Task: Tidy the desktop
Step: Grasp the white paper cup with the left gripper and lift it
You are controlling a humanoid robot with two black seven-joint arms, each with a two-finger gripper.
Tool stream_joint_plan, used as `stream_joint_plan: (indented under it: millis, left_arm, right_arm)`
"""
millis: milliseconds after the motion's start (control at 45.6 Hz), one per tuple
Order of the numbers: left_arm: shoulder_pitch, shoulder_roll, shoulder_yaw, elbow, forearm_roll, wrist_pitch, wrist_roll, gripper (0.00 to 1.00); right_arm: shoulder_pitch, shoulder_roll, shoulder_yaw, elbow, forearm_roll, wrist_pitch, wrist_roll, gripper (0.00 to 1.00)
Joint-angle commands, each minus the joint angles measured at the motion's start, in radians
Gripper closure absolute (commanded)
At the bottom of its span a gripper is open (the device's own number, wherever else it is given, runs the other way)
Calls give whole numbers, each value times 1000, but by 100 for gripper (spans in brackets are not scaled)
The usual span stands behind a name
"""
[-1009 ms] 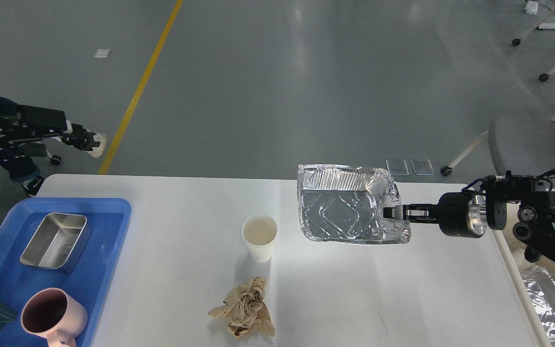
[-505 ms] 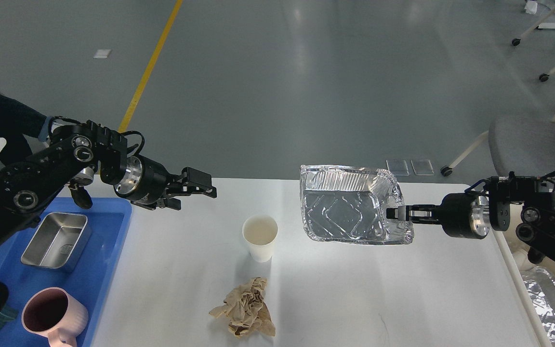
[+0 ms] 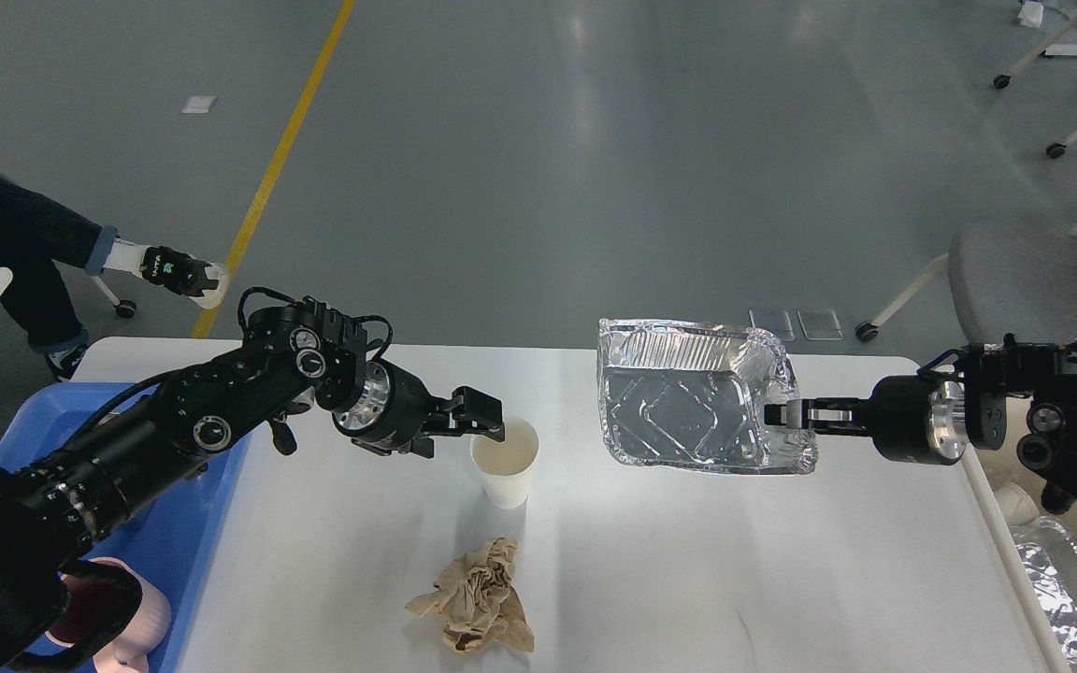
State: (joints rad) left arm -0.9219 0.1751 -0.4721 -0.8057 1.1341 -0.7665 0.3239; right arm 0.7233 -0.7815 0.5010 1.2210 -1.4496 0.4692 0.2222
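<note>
The white desktop (image 3: 688, 579) holds a white paper cup (image 3: 505, 463) at its middle and a crumpled brown paper (image 3: 473, 598) in front of it. My left gripper (image 3: 487, 425) reaches in from the left, its fingertips at the cup's left rim, and it looks open. My right gripper (image 3: 775, 413) is shut on the right rim of a foil tray (image 3: 688, 402), holding it tilted above the desktop's far right part.
A blue plastic tray (image 3: 211, 486) lies at the left edge, mostly hidden by my left arm, with a pink mug (image 3: 141, 617) on it. A beige bin (image 3: 1015, 551) with another foil tray (image 3: 1067, 589) stands at the right edge. A person's foot (image 3: 174, 271) is beyond the far left.
My left arm has swung in from the left and reached the paper cup's rim. My right gripper has carried the foil tray slightly to the right.
</note>
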Motion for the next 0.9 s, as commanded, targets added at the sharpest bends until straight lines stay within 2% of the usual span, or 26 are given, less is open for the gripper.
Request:
stream_joint_plan:
  millis: [0, 197, 285, 329, 351, 395, 417, 505, 549, 571, 614, 724, 878]
  left_arm:
    - [3, -5, 16, 3, 1, 24, -9, 0]
    - [3, 4, 23, 10, 9, 30, -8, 0]
    - [3, -5, 35, 26, 41, 36, -6, 5]
    - [3, -6, 36, 28, 52, 39, -6, 15]
    - [3, -6, 36, 28, 53, 36, -6, 24]
    - [1, -8, 39, 28, 59, 45, -11, 58]
    - [6, -20, 43, 37, 61, 58, -9, 71]
    - [0, -34, 56, 48, 59, 76, -16, 70]
    - [-2, -37, 58, 52, 59, 72, -16, 74]
    - [0, -40, 58, 54, 59, 73, -16, 76]
    - [0, -46, 59, 56, 61, 72, -8, 89]
    - [-2, -52, 59, 57, 64, 70, 0, 100]
    - [-12, -40, 96, 57, 66, 76, 4, 100]
  right_arm:
    - [-2, -1, 1, 0, 0, -1, 0, 100]
    - [-7, 5, 1, 0, 0, -1, 0, 100]
    - [-7, 7, 1, 0, 0, -3, 0, 100]
    - [-8, 7, 1, 0, 0, -1, 0, 100]
    - [-8, 7, 1, 0, 0, -3, 0, 100]
    - [-10, 7, 1, 0, 0, -3, 0, 100]
    - [-10, 5, 1, 0, 0, -3, 0, 100]
    - [-13, 5, 1, 0, 0, -3, 0, 100]
    - [-13, 4, 1, 0, 0, -3, 0, 100]
    - [-15, 4, 1, 0, 0, -3, 0, 100]
    - [-15, 4, 1, 0, 0, -3, 0, 100]
    - [-21, 4, 1, 0, 0, -3, 0, 100]
    - [-22, 1, 1, 2, 0, -4, 0, 100]
